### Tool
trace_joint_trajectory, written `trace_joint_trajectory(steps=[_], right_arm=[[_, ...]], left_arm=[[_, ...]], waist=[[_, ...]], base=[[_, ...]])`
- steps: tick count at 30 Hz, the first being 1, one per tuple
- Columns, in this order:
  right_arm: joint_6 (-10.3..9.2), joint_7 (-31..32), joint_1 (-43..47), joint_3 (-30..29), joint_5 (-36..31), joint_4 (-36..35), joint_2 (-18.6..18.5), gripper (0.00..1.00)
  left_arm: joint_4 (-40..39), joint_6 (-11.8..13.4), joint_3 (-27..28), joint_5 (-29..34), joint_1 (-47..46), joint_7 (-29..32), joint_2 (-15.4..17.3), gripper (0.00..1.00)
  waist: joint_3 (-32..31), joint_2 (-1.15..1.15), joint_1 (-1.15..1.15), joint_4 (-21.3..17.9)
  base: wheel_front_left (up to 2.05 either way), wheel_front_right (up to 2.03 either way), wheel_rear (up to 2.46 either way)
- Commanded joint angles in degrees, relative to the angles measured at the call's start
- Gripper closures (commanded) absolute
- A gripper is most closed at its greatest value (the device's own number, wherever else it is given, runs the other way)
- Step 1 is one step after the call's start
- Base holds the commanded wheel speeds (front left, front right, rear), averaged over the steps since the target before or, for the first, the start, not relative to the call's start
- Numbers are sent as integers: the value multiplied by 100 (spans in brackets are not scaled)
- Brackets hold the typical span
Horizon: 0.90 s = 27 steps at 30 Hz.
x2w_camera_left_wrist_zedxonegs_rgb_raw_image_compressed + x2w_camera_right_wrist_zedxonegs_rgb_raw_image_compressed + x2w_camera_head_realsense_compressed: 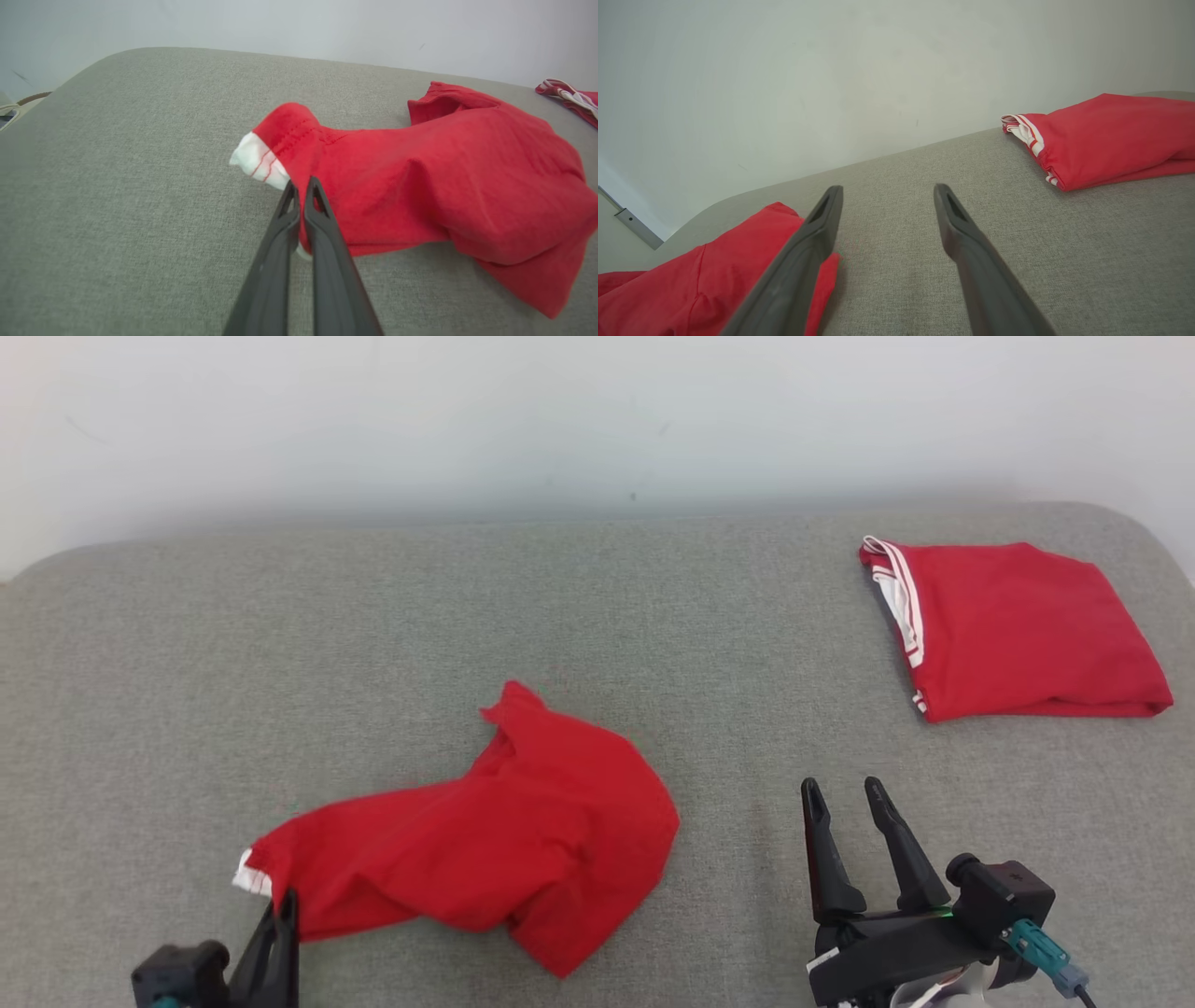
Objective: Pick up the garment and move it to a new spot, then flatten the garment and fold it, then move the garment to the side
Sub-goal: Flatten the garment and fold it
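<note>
- The crumpled red cloth garment (485,831) is seen bunched in a heap, spread from the centre of the head view toward 7 o'clock. A white cuff (250,875) is exposed at its 8 o'clock end. No part is laid flat and no fold is made.
- It rests on the grey woven-fabric surface (597,616), well apart from the edges that can be seen.
- The left gripper (302,183) is found at 7 o'clock with its 2 fingers pressed together on the garment's hem, just beside the cuff. Red cloth and a sliver of white are pinched between them, so a grip is judged to be made.
- The right gripper (845,791) is held at 5 o'clock with its 2 fingers spread apart. Nothing is between them, and the garment's edge is near at 9 o'clock of it.
- A folded red cloth garment with white stripes (1018,625) is set aside at 2 o'clock, near the pale wall (597,411).

Progress, as judged:
- Done: 1 corner is secured for the pick-up.
- It cannot be told whether the move to a new spot is made.
- Left: flattening, folding and the move to the side. About 3 of the stages are open.
</note>
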Motion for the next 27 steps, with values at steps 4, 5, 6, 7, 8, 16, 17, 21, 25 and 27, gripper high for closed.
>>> trace_joint_trajectory(steps=[4, 5, 6, 7, 8, 16, 17, 21, 25, 27], right_arm=[[1, -3, 52, 7, -32, 40, -5, 0], [1, -3, 54, 15, -30, 44, -5, 0], [1, -3, 58, 19, -31, 51, -5, 0], [1, -3, 63, 22, -33, 58, -5, 0], [1, -3, 67, 26, -32, 66, -5, 0], [1, -3, 125, 71, 17, 174, -5, 0], [1, -3, 129, 78, 25, 191, -5, 0], [1, -3, 154, 88, 75, 288, -5, 0], [1, 3, 221, 122, 126, 419, -5, 0], [1, 6, 236, 137, 135, 460, -5, 0]], left_arm=[[-32, 61, 21, -28, 213, -180, -59, 0], [-21, 67, 23, -20, 217, -218, -64, 0], [-40, 55, 45, -17, 213, -291, -93, 0], [-62, 47, 67, 0, 205, -358, -114, 0], [-90, 43, 103, 39, 188, -438, -136, 0], [-334, 28, 500, 430, 350, -685, -459, 0], [-385, 19, 586, 507, 344, -678, -504, 0], [-498, -37, 947, 754, 550, -679, -688, 0], [-574, -162, 1263, 950, 708, -681, -850, 0], [-587, -247, 1376, 1028, 789, -681, -906, 0]], waist=[[-42, 0, 1, 62], [-50, 0, 1, 68], [-62, 0, 1, 76], [-73, 0, 1, 84], [-84, 0, 1, 90], [-223, 0, 1, 96], [-235, 0, 1, 93], [-298, 0, 1, 97], [-339, 0, 1, 136], [-351, 0, 1, 154]], base=[[0, 0, 0], [0, 0, 0], [0, 0, 0], [0, 0, 0], [0, 0, 0], [0, 0, 0], [0, 0, 0], [0, 0, 0], [0, 0, 0], [0, 0, 0]])
